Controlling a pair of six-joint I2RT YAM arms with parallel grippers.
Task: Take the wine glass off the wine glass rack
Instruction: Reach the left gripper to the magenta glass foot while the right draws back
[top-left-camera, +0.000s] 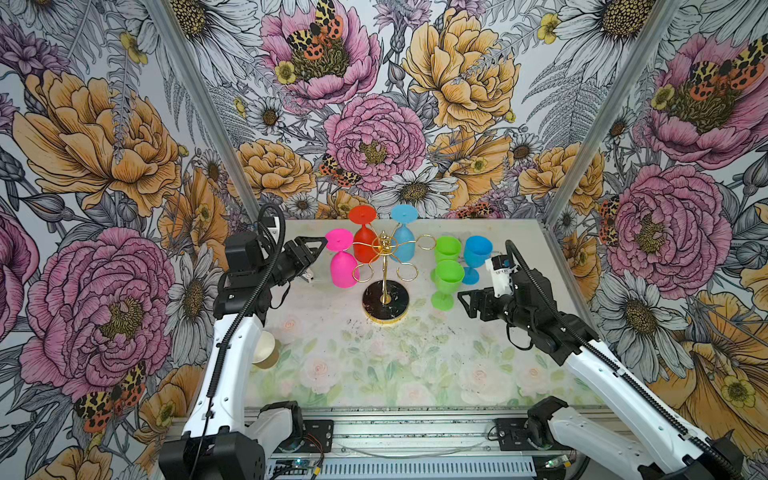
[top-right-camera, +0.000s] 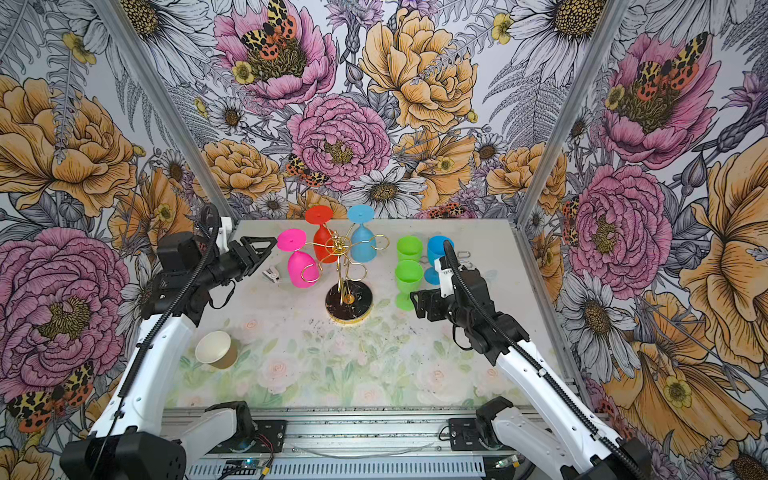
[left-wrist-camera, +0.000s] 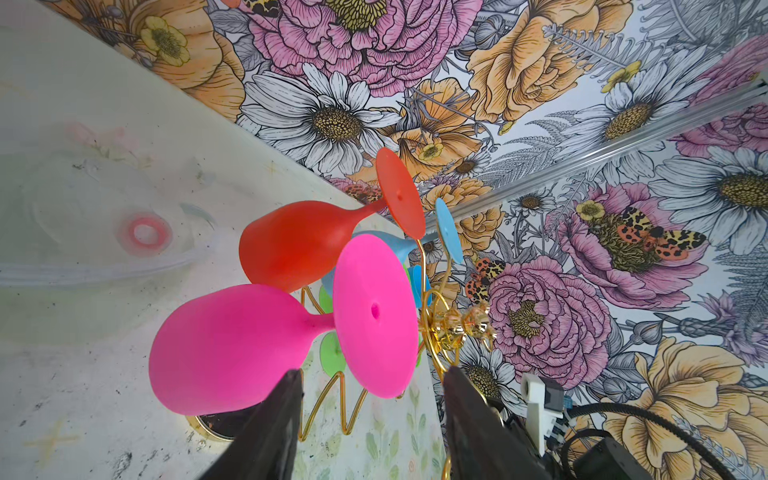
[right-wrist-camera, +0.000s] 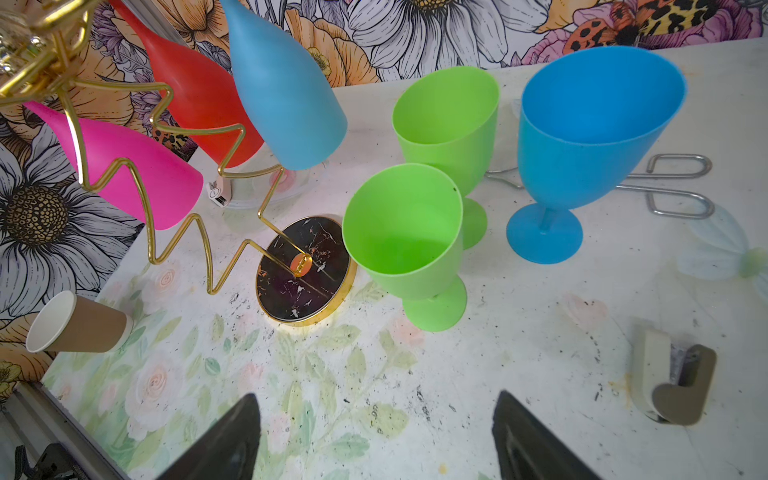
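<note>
Top views: wine glass rack stands upright mid-counter. Three glasses hang on it. The pink glass is on the left arm's side, with the red glass and light-blue glass behind. Green glasses and a blue glass stand on the counter right of the rack. My read: those are already off and three empty loops match, so pink is up next and not lifted yet.

Left pincer sits just beside the pink glass at foot height, jaws apart and holding nothing. Right pincer is near the front green glass, not touching.

Left wrist: pink glass hangs in its loop next to the rack's gold top knot. Its foot disc sits ahead of the gap between the fingers. I see no clamp, so I'm calling the pincer half open and closing.

Right wrist: right pincer has its jaws wide over bare counter, empty.

Orientation: the pink glass is inverted, foot up and rim down, with its long axis near vertical. The left jaws look stacked along that axis.
</note>
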